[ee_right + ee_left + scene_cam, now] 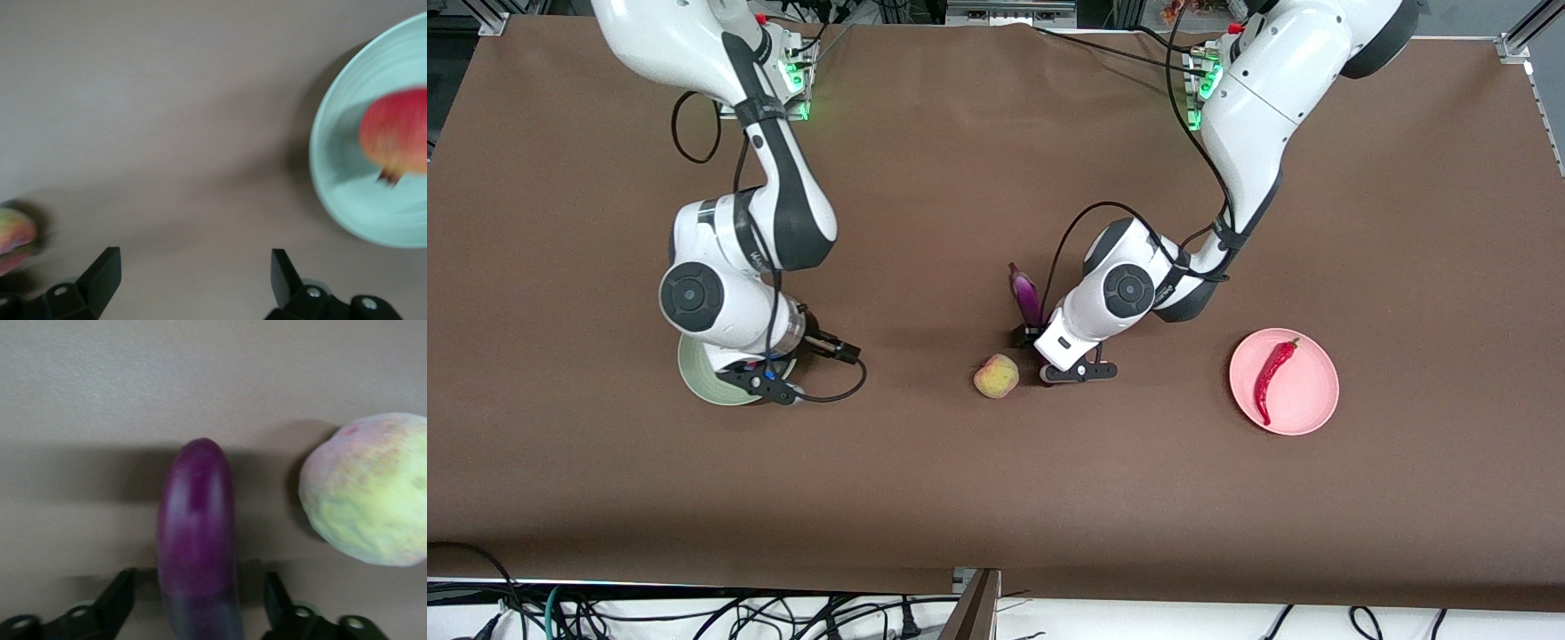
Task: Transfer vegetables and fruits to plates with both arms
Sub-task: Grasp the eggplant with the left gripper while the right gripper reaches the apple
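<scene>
The purple eggplant (pixel 1026 296) lies on the brown table, farther from the front camera than the peach (pixel 996 375). My left gripper (pixel 198 588) is low over the eggplant's rounded end (pixel 197 527). It is open, with one finger on each side and a gap on both sides. The peach (pixel 367 490) lies beside it. My right gripper (pixel 193 267) is open and empty over bare table beside the mint green plate (pixel 347 200), which holds the red pomegranate (pixel 397 133). In the front view the right arm hides the pomegranate and covers much of the mint plate (pixel 694 373). The red chili (pixel 1272 369) lies on the pink plate (pixel 1316 400).
The brown cloth covers the whole table. The pink plate stands toward the left arm's end and the mint plate toward the right arm's end. Cables hang under the table's front edge.
</scene>
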